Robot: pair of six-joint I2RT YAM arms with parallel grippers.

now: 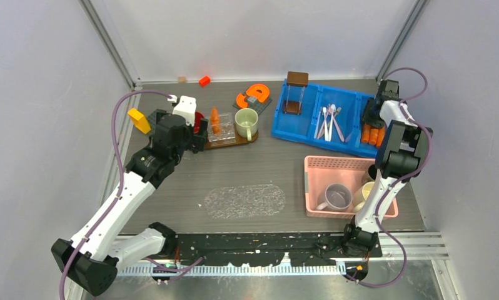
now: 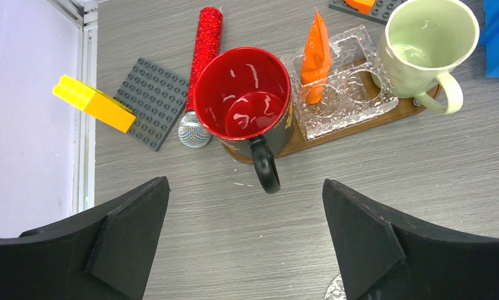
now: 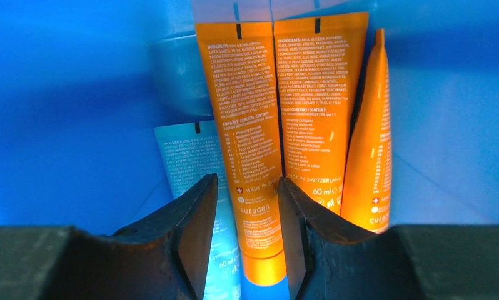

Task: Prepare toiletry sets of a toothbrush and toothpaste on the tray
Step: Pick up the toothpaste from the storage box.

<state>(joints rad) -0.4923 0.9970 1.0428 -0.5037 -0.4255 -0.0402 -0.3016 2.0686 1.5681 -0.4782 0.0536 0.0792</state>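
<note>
Several orange toothpaste tubes [image 1: 372,135] lie in the right compartment of the blue bin [image 1: 316,87]. My right gripper [image 3: 247,181] hangs low over them, open, its jaws straddling one orange toothpaste tube [image 3: 244,112] without a visible squeeze. White and pink toothbrushes [image 1: 329,122] lie in the middle compartment. The brown tray [image 2: 359,122] carries a glass holder [image 2: 353,94] with one orange toothpaste tube [image 2: 316,56] standing in it, plus a red mug [image 2: 247,94] and a green mug [image 2: 425,44]. My left gripper [image 2: 246,181] hovers wide open and empty just short of the red mug's handle.
A pale blue tube [image 3: 187,156] lies left of the straddled one. A red glitter microphone [image 2: 203,44], grey baseplate [image 2: 153,103] and yellow block [image 2: 94,103] sit left of the tray. A pink basket [image 1: 337,162] holding mugs stands by the right arm.
</note>
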